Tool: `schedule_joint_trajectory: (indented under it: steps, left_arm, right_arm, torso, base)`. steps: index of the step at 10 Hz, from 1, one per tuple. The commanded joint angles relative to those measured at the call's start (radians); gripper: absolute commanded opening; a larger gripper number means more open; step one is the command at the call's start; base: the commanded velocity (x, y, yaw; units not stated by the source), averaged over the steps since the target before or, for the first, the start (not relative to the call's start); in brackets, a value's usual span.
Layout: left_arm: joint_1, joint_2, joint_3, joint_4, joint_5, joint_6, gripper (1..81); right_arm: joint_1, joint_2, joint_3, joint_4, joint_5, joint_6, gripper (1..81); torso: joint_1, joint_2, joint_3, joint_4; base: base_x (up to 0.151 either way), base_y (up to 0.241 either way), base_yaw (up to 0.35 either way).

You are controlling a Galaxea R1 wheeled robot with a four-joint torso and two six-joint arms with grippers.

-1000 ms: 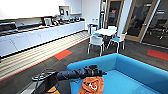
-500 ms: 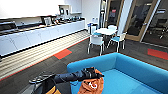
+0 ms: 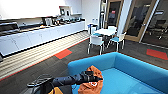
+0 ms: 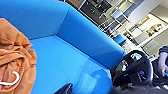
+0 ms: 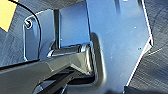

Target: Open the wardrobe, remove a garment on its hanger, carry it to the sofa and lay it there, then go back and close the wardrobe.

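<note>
The orange garment lies bunched on the seat of the bright blue sofa, close to its left armrest. My left arm reaches in from the lower left, and the left gripper hovers right over the garment's top. In the left wrist view the garment is a crumpled orange heap on the sofa cushion. The hanger's white hook curls out on top of the cloth, with nothing gripping it.
A white table with white-and-teal chairs stands beyond the sofa. A long white counter runs along the left wall, and glass doors are at the back right. A person's hand shows beside a dark control rig.
The whole picture has shifted a little. My left arm stays over the orange garment on the sofa.
</note>
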Motion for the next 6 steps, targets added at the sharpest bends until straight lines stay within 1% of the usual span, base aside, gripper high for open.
schedule_joint_trajectory:
  steps: [1,6]
  left_arm:
    - [-0.115,-0.008,0.031,0.040,-0.003,0.002,81.1]
    - [-0.062,-0.029,0.033,0.060,-0.001,0.004,81.1]
  right_arm:
    - [0.021,0.016,0.011,-0.001,-0.064,-0.004,81.1]
    - [0.023,0.016,0.011,-0.001,-0.064,-0.004,81.1]
  torso:
    - [0.000,0.000,0.000,0.000]
    - [-0.002,-0.001,0.000,0.000]
  base:
    - [-0.085,0.000,0.000]
    - [-0.104,0.000,0.000]
